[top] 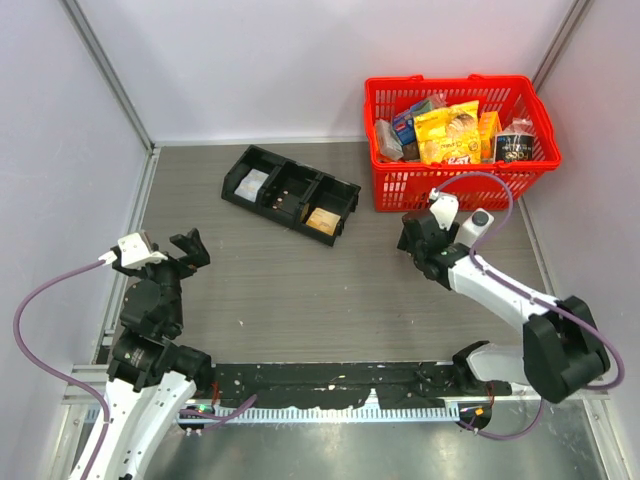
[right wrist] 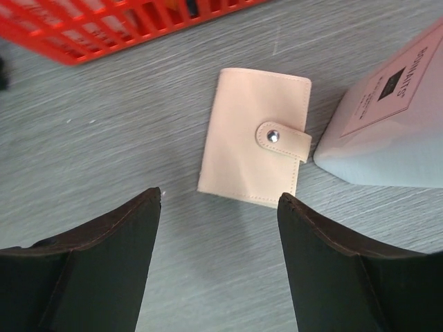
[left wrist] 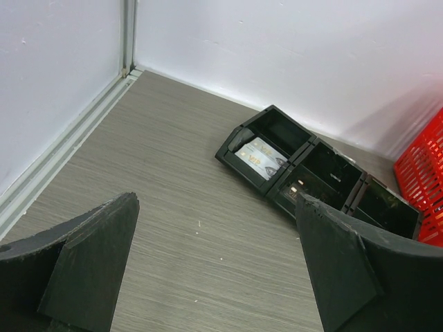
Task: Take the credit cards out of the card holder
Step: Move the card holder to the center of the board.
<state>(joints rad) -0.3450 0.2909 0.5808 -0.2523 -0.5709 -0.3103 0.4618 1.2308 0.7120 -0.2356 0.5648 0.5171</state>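
Grey wood-grain laminate covers the table (top: 300, 300), boxed in by plain white walls. At the upper right of the overhead view stands a red plastic lattice basket (top: 392, 190) full of glossy snack packets. Left of it a hard black three-compartment tray (top: 262, 158) lies at a slant.

The card holder (right wrist: 256, 138) shows only in the right wrist view, at the centre of the frame, flat on the table and closed. It is a smooth tan-pink leather-like rectangle with stitched edges. Its long axis runs nearly top to bottom in the frame, leaning slightly. A rounded tab wraps over from its right edge and is fastened by a small metal stud. A pale bottle with a pink printed label (right wrist: 387, 117) sits just beside that tab; I cannot tell whether they touch.

The right gripper (right wrist: 218, 263) hangs above the holder's lower edge, its matte black fingers spread and empty. The left gripper (left wrist: 221, 277), at the lower left overhead, is also spread wide and empty, pointing towards the tray.
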